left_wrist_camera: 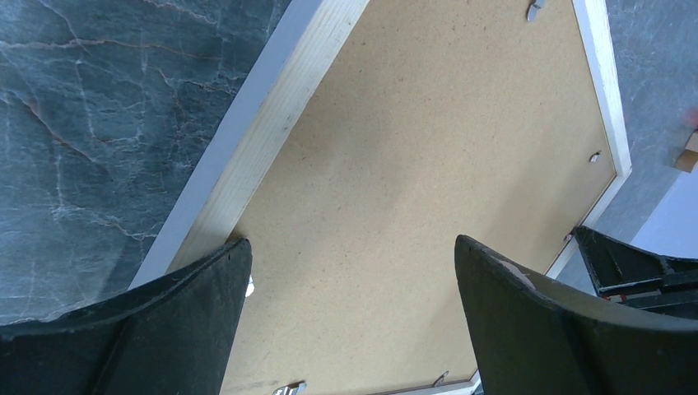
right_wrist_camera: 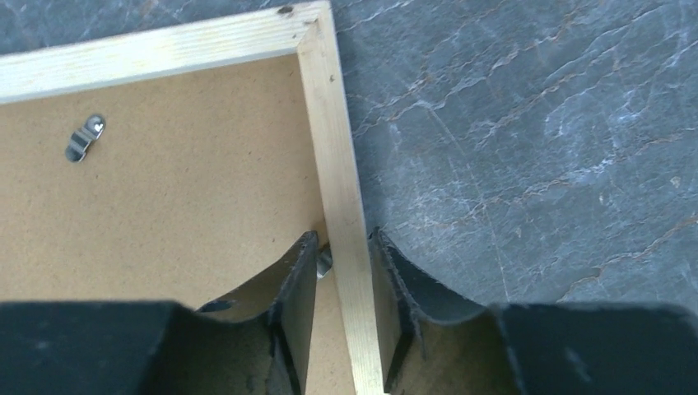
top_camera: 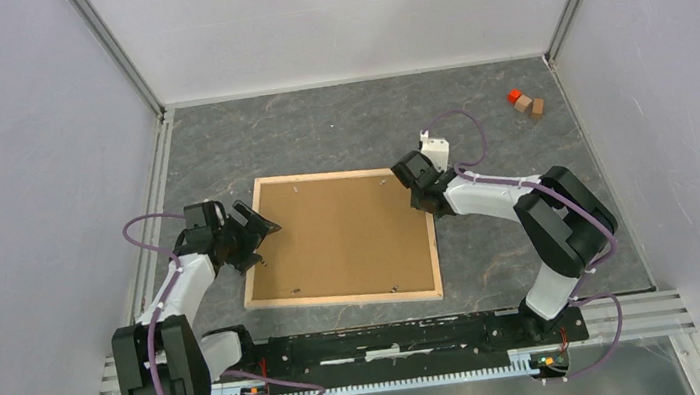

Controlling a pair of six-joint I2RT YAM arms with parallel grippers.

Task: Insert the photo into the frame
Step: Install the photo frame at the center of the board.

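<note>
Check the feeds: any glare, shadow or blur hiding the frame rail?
Top external: even light, no glare, the frame sharp. Right wrist: rail grain crisp, right gripper fingers dark and soft near the lens. Left wrist: backing board in focus, left gripper fingers slightly blurred.

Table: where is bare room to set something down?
Bare table runs along the back wall beyond the frame, up to the small blocks far right. A narrower strip lies between frame and arm bases. Crowded: left gripper at the frame's left edge, right gripper on its right rail.
</note>
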